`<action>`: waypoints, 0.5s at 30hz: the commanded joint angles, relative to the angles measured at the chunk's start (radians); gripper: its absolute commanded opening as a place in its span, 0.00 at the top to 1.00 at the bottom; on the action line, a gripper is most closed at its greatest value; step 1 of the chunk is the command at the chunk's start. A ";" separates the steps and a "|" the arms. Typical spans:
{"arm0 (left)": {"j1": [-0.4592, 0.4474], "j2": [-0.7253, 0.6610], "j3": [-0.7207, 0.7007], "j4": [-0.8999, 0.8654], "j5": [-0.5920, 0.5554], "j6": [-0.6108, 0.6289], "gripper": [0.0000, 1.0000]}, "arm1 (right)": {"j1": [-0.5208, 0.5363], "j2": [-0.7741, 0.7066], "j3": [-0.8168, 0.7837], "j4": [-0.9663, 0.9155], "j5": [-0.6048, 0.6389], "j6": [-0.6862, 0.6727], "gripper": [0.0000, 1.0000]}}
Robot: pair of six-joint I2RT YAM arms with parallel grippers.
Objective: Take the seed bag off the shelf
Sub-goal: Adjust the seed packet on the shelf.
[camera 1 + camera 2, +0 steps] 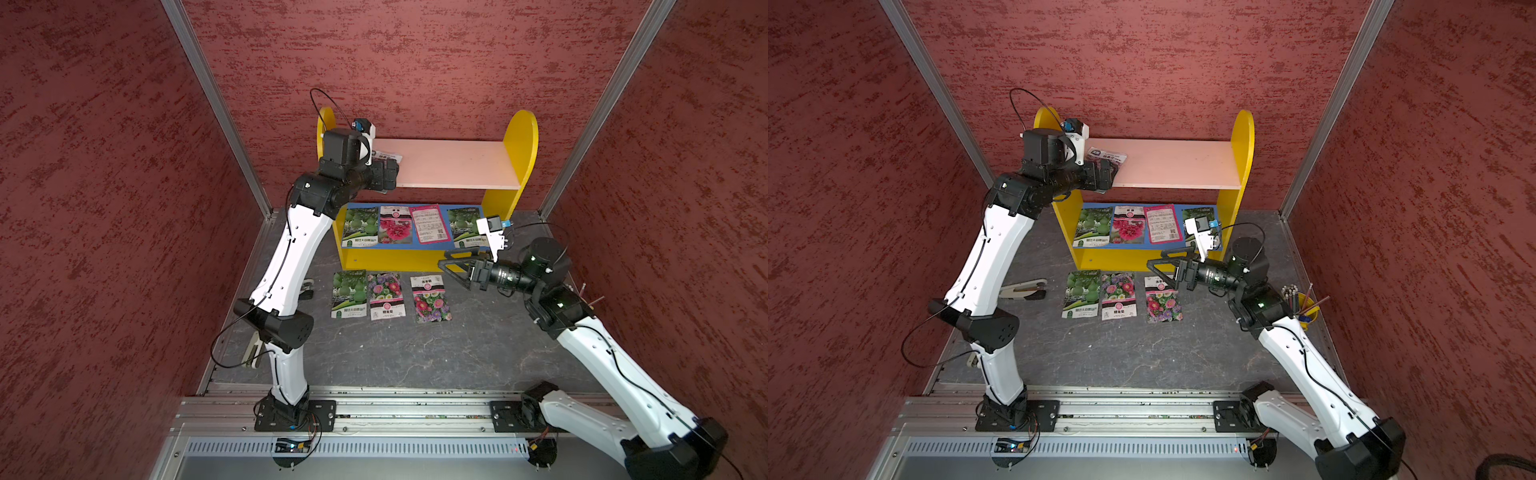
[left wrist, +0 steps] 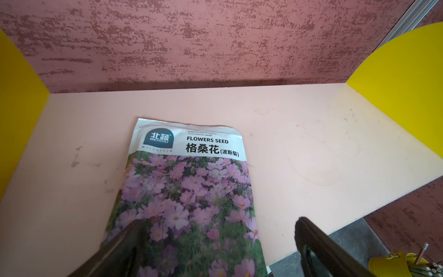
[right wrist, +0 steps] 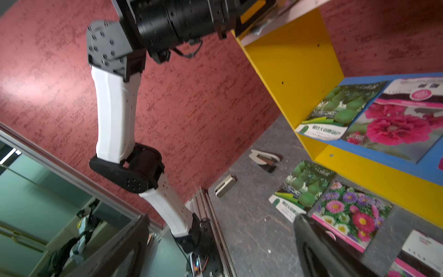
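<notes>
One cosmos seed bag (image 2: 189, 191) is being carried flat by the pale pink upper board (image 2: 299, 134) of the shelf (image 1: 521, 141), at the end nearest the left arm. The left end effector (image 2: 219, 221) is being held wide open at that board's front edge, one jaw above the bag, the other over bare board; nothing is being gripped. The right end effector (image 1: 446, 258) is being held open and empty over the surface (image 1: 415, 353), before the shelf's blue lower board (image 3: 426, 165).

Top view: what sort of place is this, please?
Likely a robot test cell staged as a seed stall: red walls on aluminium posts enclose it, arms are bolted to a rail, and seed bags lie on a small shelf.
</notes>
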 commanded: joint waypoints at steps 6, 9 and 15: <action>0.058 -0.096 -0.066 0.263 0.111 -0.075 0.00 | 0.026 0.111 -0.043 0.423 0.168 0.263 0.03; 0.071 -0.159 -0.163 0.344 0.194 -0.096 0.00 | 0.055 0.158 -0.018 0.451 0.240 0.308 0.04; 0.073 -0.284 -0.267 0.257 0.302 -0.064 0.00 | 0.123 0.235 0.088 0.331 0.423 0.342 0.06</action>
